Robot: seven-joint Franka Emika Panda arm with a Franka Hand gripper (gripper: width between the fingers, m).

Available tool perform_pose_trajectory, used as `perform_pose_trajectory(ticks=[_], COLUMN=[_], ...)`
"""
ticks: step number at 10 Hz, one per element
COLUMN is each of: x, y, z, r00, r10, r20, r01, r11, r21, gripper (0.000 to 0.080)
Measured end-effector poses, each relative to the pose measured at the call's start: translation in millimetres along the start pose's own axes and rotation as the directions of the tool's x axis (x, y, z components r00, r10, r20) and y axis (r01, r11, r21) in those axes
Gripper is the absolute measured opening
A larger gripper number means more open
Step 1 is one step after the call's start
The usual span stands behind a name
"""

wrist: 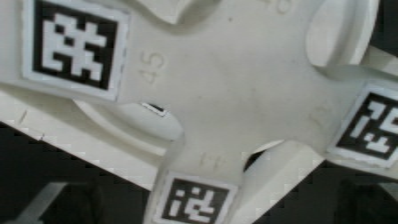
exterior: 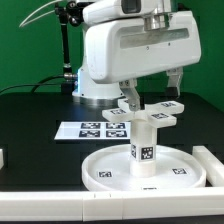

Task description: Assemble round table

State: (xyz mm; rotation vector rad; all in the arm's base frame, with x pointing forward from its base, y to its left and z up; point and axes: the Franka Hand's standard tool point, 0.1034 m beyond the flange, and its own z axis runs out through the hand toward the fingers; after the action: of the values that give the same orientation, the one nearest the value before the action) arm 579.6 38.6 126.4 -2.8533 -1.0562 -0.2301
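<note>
The large rimmed round disc (exterior: 105, 166) lies flat near the front of the black table. The short thick post (exterior: 145, 146) stands upright at its middle, a black tag on its side. The cross-shaped foot (exterior: 152, 114) rests level on top of the post. My gripper (exterior: 150, 93) hangs right over the foot, its two fingers spread wide with nothing between them. In the wrist view the foot (wrist: 231, 90) fills the picture from close up, with tags on three of its arms. My fingertips do not show clearly there.
The marker board (exterior: 98, 128) lies flat behind the disc. White border rails run along the front (exterior: 100, 196) and stand at the exterior view's right (exterior: 207, 162). The arm's white base (exterior: 95, 88) stands at the back.
</note>
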Motion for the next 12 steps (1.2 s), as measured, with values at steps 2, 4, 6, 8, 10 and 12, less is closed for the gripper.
perform_pose_trajectory(ticks=[2,4,6,8,10,12], x=[-3.1,-5.6,-9.3,-13.6,-14.4,-15.8], y=[0.2,-1.9,-2.9,-0.6,-0.3,-4.6], z=[1.4,1.9,1.4,2.2,3.3,5.3], r00=[0.987,0.935,0.859,0.79,0.808,0.861], r10=[-0.161,-0.352,-0.508,-0.609,-0.584,-0.502], r20=[0.012,0.049,0.063,0.077,0.079,0.084], r01=[0.161,0.352,0.509,0.61,0.585,0.504], r11=[0.987,0.936,0.861,0.793,0.811,0.864], r21=[-0.002,-0.006,0.002,0.01,0.01,0.003], gripper=[0.0649,0.0649,0.0649,0.0649,0.0649,0.0649])
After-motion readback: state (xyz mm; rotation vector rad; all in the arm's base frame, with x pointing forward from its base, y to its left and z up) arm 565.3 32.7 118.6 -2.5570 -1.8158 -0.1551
